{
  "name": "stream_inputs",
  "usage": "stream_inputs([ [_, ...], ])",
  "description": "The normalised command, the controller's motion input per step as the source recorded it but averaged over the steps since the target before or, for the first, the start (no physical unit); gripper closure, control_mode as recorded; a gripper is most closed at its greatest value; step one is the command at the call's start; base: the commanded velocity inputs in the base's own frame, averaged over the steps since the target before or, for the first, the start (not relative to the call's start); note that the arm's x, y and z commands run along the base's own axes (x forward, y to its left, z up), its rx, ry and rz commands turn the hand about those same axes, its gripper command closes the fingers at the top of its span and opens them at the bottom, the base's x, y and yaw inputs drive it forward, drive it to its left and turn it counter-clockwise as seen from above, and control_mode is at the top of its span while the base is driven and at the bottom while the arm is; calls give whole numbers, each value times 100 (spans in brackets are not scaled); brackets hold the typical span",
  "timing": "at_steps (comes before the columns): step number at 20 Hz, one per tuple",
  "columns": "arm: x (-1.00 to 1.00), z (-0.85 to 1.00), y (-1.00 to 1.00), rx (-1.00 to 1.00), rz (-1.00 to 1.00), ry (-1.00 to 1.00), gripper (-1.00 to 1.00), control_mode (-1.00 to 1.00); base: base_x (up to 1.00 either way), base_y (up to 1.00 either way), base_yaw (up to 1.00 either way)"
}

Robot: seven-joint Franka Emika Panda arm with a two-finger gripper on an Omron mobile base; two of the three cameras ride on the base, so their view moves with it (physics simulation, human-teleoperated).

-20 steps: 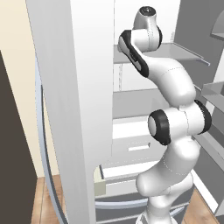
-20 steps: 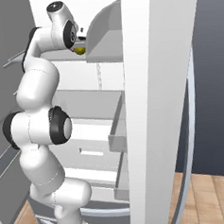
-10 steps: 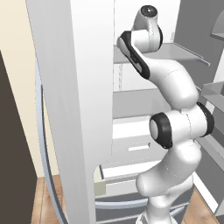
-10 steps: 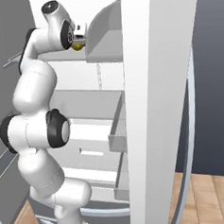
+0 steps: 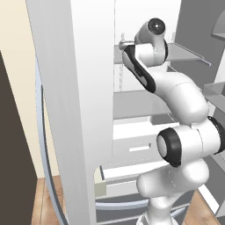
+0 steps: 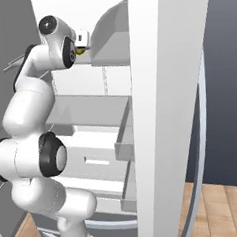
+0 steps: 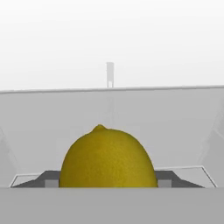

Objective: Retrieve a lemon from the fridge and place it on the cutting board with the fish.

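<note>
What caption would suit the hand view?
Lemon between the gripper fingers, above a fridge shelf.

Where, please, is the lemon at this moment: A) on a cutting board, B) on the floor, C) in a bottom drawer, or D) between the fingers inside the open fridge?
D: in the hand view the lemon sits between the two fingers, with the white fridge shelf behind it.
</note>
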Motion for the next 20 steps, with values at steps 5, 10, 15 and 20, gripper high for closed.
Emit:
stream_inputs([
  [5, -98, 12, -4, 7, 0, 0, 100, -100, 0, 0, 0],
  [10, -100, 0, -8, 3, 0, 0, 100, -100, 0, 0, 0],
  [15, -100, 6, -9, 0, 0, 0, 100, -100, 0, 0, 0],
  [20, -95, 2, -11, 0, 0, 13, 100, -100, 0, 0, 0],
])
